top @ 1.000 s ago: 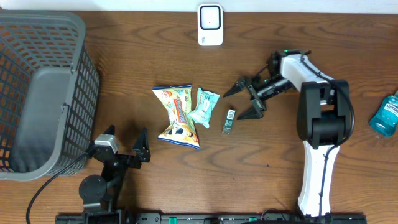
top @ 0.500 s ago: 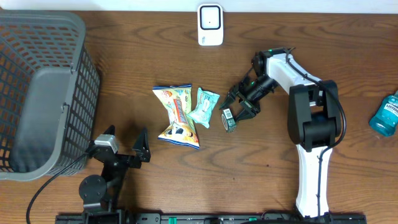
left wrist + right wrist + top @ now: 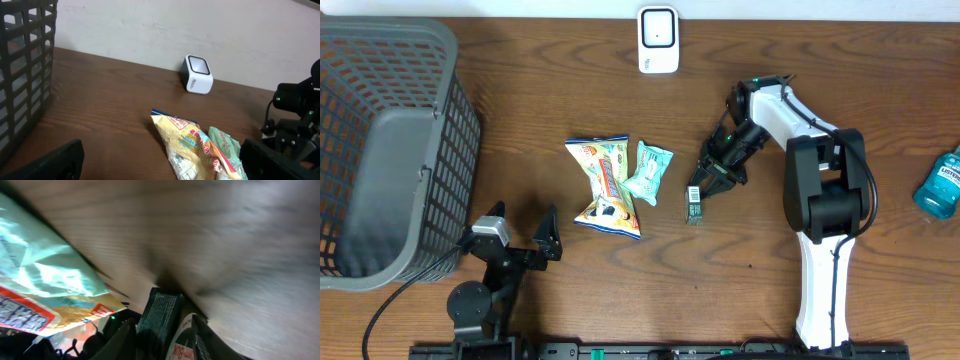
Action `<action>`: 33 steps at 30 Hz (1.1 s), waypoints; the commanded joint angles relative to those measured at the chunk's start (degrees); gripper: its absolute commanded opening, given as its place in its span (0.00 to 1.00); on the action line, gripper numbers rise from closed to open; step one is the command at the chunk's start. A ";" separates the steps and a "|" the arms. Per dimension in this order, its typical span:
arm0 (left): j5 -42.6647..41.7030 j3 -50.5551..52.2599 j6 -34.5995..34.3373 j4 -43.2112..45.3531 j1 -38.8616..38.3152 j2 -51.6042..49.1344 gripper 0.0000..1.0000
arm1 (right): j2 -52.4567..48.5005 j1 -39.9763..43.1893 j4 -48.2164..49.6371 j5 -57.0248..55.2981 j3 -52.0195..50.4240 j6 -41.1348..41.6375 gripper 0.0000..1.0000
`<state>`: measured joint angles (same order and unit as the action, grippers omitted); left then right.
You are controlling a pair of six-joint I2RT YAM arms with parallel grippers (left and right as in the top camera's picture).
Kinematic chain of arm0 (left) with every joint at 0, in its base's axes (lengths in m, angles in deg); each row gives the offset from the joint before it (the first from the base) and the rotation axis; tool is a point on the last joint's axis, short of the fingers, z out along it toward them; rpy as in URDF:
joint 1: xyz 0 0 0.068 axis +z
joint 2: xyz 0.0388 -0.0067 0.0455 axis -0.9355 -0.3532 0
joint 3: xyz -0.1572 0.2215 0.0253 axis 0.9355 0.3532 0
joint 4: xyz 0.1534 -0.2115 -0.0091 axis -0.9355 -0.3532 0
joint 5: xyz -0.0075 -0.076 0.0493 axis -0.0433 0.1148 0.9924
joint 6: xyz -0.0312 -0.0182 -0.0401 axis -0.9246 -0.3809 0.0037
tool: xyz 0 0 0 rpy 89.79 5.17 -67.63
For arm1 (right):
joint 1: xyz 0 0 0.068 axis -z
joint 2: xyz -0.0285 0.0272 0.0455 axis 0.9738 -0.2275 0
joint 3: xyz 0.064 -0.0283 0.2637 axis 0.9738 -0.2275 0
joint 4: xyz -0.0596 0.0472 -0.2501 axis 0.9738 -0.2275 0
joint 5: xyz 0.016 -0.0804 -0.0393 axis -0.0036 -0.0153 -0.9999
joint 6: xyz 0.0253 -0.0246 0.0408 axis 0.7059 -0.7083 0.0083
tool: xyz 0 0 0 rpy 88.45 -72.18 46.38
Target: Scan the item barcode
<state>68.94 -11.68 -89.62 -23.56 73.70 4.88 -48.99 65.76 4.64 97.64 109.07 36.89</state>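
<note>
Wide shot first: a brown wooden table (image 3: 520, 100) fills the overhead view, and a big grey mesh basket (image 3: 450, 110) takes up its left end. On the right, the white right arm (image 3: 825, 200) reaches from the near edge up and over toward the centre.

Down at the near-left edge sits the left gripper (image 3: 525, 215). Its fingers are spread wide apart with nothing between them. Its camera looks across the table toward the back wall.

In the middle lies a yellow snack bag (image 3: 605, 185), twisted at its waist. A pale green pouch (image 3: 648, 172) rests against its right side. At the back edge, a small white scanner (image 3: 658, 40) stands upright. Far right, a blue bottle (image 3: 942, 185) pokes in from the frame edge, well apart from everything else.

Now the one that matters: the small dark green packet (image 3: 693, 203) lies on the wood just right of the pouch, not touching it. The right gripper (image 3: 700, 185) is down on the packet's far end. From the right wrist camera, the packet (image 3: 160, 315) fills the gap between the two fingers (image 3: 125, 340). They are partly drawn in but not yet clamped on its sides.
</note>
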 commanded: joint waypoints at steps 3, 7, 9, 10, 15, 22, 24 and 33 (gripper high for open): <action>-0.52 1.09 0.13 -1.84 -0.17 0.39 0.98 | -3.96 0.81 -5.38 -5.18 0.83 1.11 0.32; -0.52 1.09 0.13 -1.84 -0.17 0.39 0.98 | -3.96 0.48 -10.88 -5.20 1.11 1.09 0.32; -0.52 1.09 0.13 -1.84 -0.17 0.39 0.98 | -3.96 0.26 -11.78 -5.20 1.11 1.09 0.33; -0.52 1.09 0.13 -1.84 -0.17 0.39 0.98 | -3.96 0.17 -11.28 -5.18 1.11 1.14 0.36; -0.52 1.09 0.13 -1.84 -0.17 0.39 0.98 | -3.96 0.26 -7.39 -4.46 1.11 2.38 0.94; -0.52 1.09 0.13 -1.84 -0.17 0.39 0.98 | -3.98 -2.19 -6.47 -4.52 1.05 2.21 0.89; -0.52 1.09 0.13 -1.84 -0.17 0.39 0.98 | -3.98 -4.04 -6.14 -4.87 0.98 2.16 0.88; -0.52 1.09 0.13 -1.84 -0.17 0.39 0.98 | -3.98 -8.70 -6.27 -8.44 0.92 2.16 0.75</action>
<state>68.97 -11.68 -89.60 -23.56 73.70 4.88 -50.33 57.78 -1.74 90.12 111.52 38.87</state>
